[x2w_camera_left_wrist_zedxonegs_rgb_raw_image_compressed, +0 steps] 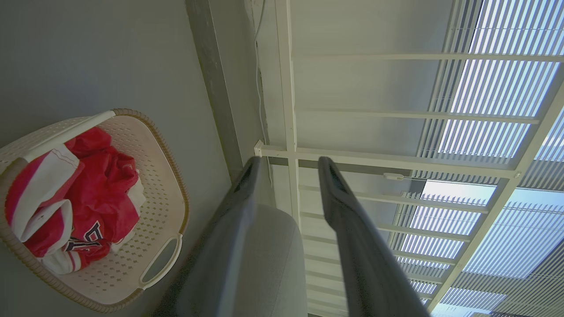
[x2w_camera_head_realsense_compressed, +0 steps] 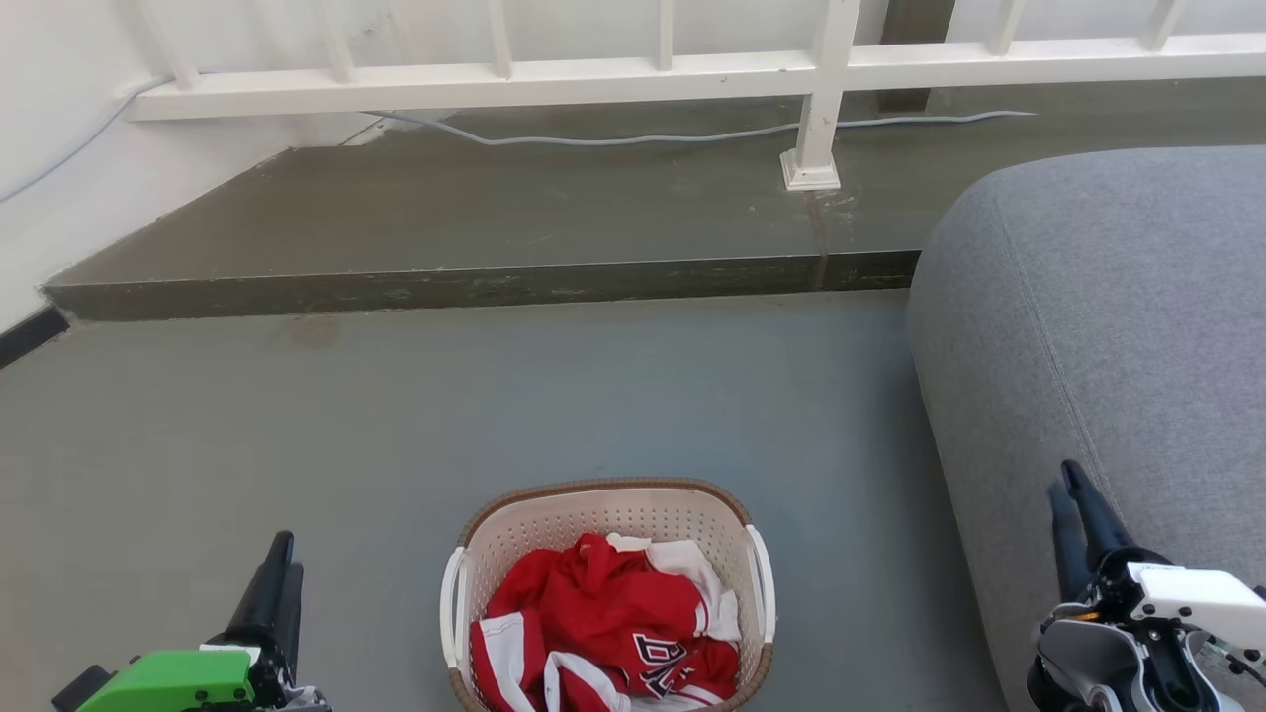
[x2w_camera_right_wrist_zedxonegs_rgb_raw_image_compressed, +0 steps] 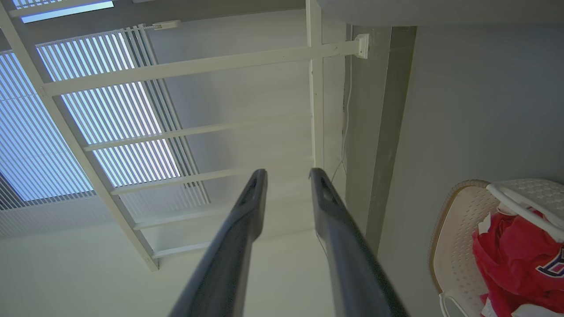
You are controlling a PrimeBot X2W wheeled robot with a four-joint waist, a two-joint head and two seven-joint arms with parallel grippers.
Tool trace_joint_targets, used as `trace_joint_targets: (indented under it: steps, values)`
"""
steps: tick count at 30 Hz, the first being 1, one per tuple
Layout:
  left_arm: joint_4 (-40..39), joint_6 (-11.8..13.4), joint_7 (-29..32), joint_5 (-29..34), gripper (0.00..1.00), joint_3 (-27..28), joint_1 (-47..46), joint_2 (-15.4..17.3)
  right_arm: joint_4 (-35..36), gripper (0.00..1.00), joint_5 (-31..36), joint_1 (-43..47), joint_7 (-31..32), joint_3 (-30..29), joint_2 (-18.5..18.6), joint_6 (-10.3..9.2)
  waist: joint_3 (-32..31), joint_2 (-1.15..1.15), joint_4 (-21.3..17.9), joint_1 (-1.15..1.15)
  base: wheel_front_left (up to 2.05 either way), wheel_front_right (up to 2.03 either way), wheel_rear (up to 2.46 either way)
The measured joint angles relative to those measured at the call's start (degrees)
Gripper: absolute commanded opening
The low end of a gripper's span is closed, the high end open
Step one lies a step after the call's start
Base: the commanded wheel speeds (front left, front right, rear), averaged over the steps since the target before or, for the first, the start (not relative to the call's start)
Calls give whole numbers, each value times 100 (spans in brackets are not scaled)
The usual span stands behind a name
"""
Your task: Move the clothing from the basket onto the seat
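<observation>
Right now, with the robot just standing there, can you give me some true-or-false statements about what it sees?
1. The red clothing lies inside the basket. True.
2. The basket stands on the seat. False: it stands on the floor, to the left of the seat.
3. The left end effector grips a jersey. False: its fingers stand apart with nothing between them.
4. The right end effector is open and empty. True.
5. A white railing runs along the raised step at the back. True.
</observation>
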State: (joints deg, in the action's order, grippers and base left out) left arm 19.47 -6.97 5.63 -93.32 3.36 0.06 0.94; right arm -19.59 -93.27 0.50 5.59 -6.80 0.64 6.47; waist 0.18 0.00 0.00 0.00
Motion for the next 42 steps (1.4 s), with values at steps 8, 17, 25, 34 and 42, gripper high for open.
trace_joint_targets:
  steps: [8,17,25,34,42]
  values:
    - [-118,-1,-123,104,100,-48,5,2,33,100,36,1,-110,103,-4,0,-4,0,-3,0,0,0,0]
    - [-304,-1,-310,409,100,-158,5,3,107,100,454,1,-305,224,0,0,-15,0,-10,0,0,0,0]
    - [-543,2,-479,1095,100,-231,8,18,332,100,1282,-2,-500,255,21,-54,-18,0,-16,0,0,0,0]
    - [-806,70,-677,2041,100,-337,20,75,580,100,2186,-4,-670,398,42,-112,-10,0,-19,0,0,0,0]
    - [-1026,144,-831,2889,100,-464,29,160,775,100,2963,-4,-809,569,59,-198,0,0,-23,0,0,0,0]
